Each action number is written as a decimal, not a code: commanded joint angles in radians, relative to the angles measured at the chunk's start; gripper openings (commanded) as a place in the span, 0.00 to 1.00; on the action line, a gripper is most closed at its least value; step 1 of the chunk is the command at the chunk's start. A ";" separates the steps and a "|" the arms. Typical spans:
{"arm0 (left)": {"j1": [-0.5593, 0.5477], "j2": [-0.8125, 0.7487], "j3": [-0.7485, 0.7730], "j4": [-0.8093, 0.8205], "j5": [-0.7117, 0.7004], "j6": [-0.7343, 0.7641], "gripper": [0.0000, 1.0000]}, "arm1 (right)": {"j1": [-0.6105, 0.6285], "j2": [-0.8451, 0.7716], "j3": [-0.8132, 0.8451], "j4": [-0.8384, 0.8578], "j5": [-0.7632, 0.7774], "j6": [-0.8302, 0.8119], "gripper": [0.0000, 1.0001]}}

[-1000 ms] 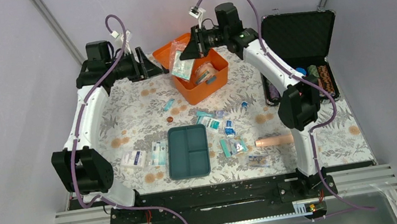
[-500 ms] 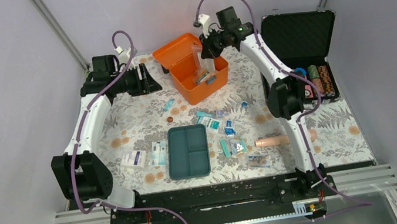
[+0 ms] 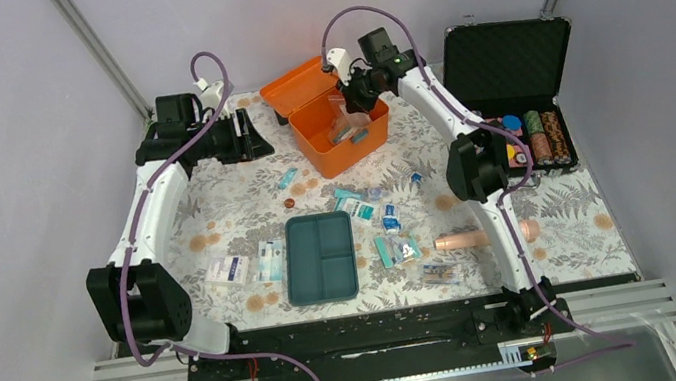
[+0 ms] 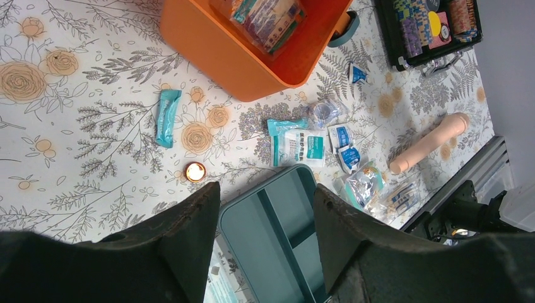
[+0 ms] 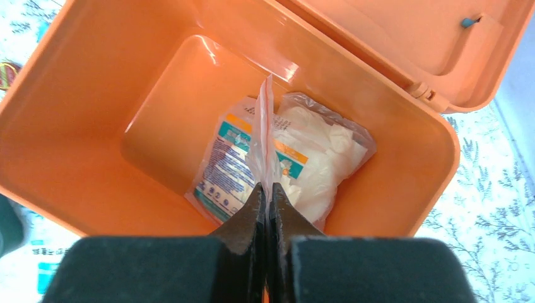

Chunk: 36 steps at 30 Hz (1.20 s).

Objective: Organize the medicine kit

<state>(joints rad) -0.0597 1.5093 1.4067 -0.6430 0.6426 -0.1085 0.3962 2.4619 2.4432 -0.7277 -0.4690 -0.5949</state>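
**Spotter A:** Your right gripper (image 5: 266, 201) has its two fingers pressed flat together on the top edge of a clear packet (image 5: 265, 142). You hold that packet upright and edge-on to the wrist camera, inside the walls of the orange box (image 5: 76, 107).

**Spotter B:** You cannot read anything on that packet, because it shows only as a thin sliver. Under it, on the floor of the box, a printed packet (image 5: 226, 165) with teal and orange bands lies beside a bag of white material (image 5: 318, 154). The printed one carries lines of small text, all too blurred to make out.

**Spotter A:** I cannot tell whether the packet you hold touches those two. The lid (image 5: 391, 31) is swung back open. The box itself sits at the far middle of the table.

**Spotter B:** Your left gripper (image 4: 265, 189) has its fingers well apart with nothing between them. It hovers above the flowered cloth, left of the box.

**Spotter A:** Below that gripper you see the teal tray (image 4: 252, 240) lying flat on the cloth near the arms' bases, its compartments bare. A white-and-teal packet (image 4: 299, 144) lies just beyond the tray's far edge, its dark lettering too small to read. A slim teal sachet (image 4: 167, 117) lies between the tray and the box.

**Spotter B:** Further out on your right, the black case (image 3: 507, 64) stands open with poker chips (image 3: 538, 135) in rows. A beige cylinder (image 3: 468, 239) lies right of the tray.
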 commanded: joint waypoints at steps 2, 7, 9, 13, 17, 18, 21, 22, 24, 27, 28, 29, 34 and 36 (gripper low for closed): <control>0.003 -0.030 0.021 0.004 -0.024 0.028 0.56 | 0.009 0.000 -0.007 -0.022 0.022 -0.161 0.00; 0.003 -0.034 0.013 -0.001 -0.031 0.033 0.56 | 0.009 0.015 -0.011 -0.022 0.035 -0.213 0.07; 0.004 -0.036 0.012 -0.004 -0.033 0.036 0.56 | 0.009 0.017 -0.006 -0.010 0.035 -0.218 0.15; 0.003 -0.040 0.007 -0.014 -0.038 0.046 0.56 | 0.017 0.007 -0.039 0.072 0.077 -0.232 0.25; 0.003 -0.040 0.005 -0.018 -0.049 0.055 0.56 | 0.039 -0.012 -0.101 0.179 0.193 -0.304 0.41; 0.003 -0.039 0.003 -0.019 -0.050 0.055 0.56 | 0.044 -0.017 -0.110 0.199 0.210 -0.312 0.43; 0.003 -0.041 0.002 -0.021 -0.056 0.060 0.56 | 0.055 -0.028 -0.121 0.242 0.239 -0.321 0.47; 0.003 -0.043 -0.001 -0.023 -0.057 0.062 0.56 | 0.057 -0.032 -0.127 0.256 0.246 -0.327 0.48; 0.004 -0.046 -0.004 -0.022 -0.060 0.064 0.56 | 0.062 -0.046 -0.153 0.296 0.268 -0.334 0.50; 0.003 -0.047 -0.010 -0.023 -0.062 0.064 0.56 | 0.064 -0.073 -0.197 0.360 0.293 -0.339 0.57; 0.003 -0.050 -0.011 -0.023 -0.061 0.064 0.56 | 0.064 -0.078 -0.204 0.372 0.296 -0.339 0.59; 0.003 -0.049 -0.013 -0.022 -0.062 0.064 0.56 | 0.064 -0.083 -0.207 0.380 0.299 -0.340 0.61; 0.003 -0.054 -0.017 -0.022 -0.063 0.064 0.56 | 0.064 -0.090 -0.205 0.396 0.326 -0.364 0.69; 0.003 -0.054 -0.020 -0.022 -0.066 0.064 0.56 | 0.064 -0.094 -0.197 0.400 0.334 -0.366 0.70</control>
<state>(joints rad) -0.0597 1.5043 1.3960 -0.6872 0.5964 -0.0578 0.4572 2.4615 2.2311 -0.3927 -0.1741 -0.9333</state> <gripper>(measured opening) 0.559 0.688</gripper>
